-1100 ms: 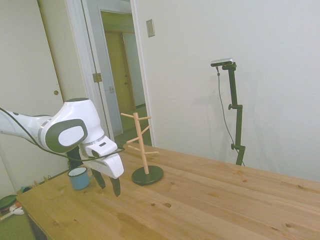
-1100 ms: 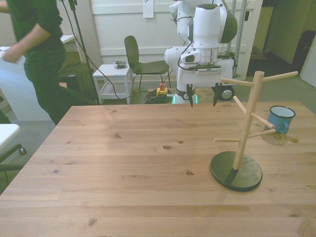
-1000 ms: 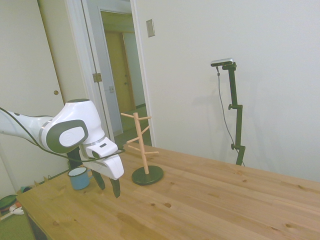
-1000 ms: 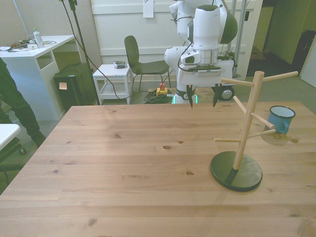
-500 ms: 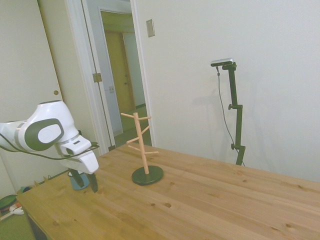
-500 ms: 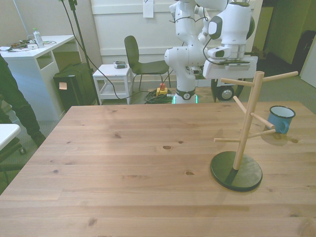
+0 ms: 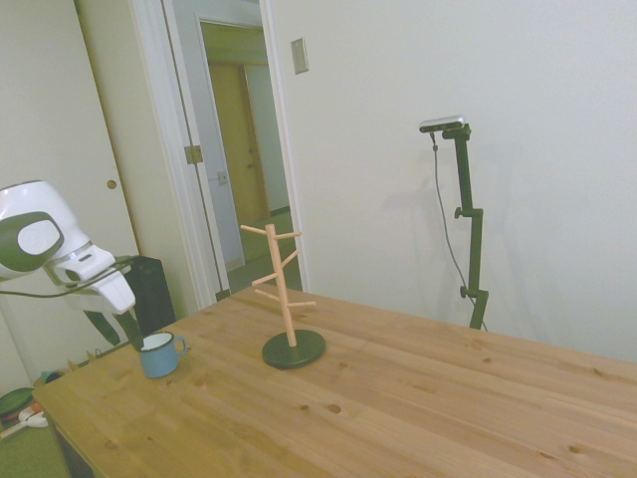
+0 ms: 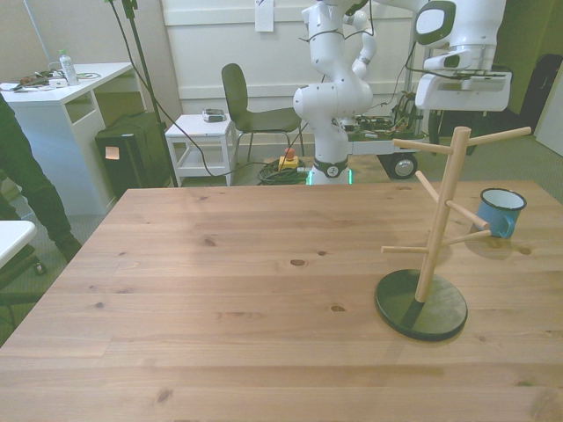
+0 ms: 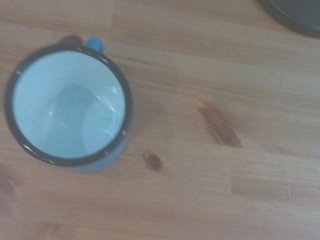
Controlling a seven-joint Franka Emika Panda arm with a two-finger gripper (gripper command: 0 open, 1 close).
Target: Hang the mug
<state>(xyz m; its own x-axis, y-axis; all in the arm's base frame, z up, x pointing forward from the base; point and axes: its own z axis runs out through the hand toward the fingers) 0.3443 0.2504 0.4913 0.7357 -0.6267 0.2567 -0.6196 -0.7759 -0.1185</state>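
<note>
The fingers (image 7: 135, 341) are spread apart and hold nothing, as we see from the side view. They hang just above the mug (image 7: 159, 356), on its side away from the wooden peg stand (image 7: 284, 299). We see the mug upright on the surface (image 7: 418, 398), near the stand's dark base but apart from it.

Even, soft indoor light in my side and front views; both are sharp with a faint greenish cast. My wrist view is slightly blurred, and the mug (image 9: 68, 104) throws a soft shadow on the table (image 9: 210, 165).
</note>
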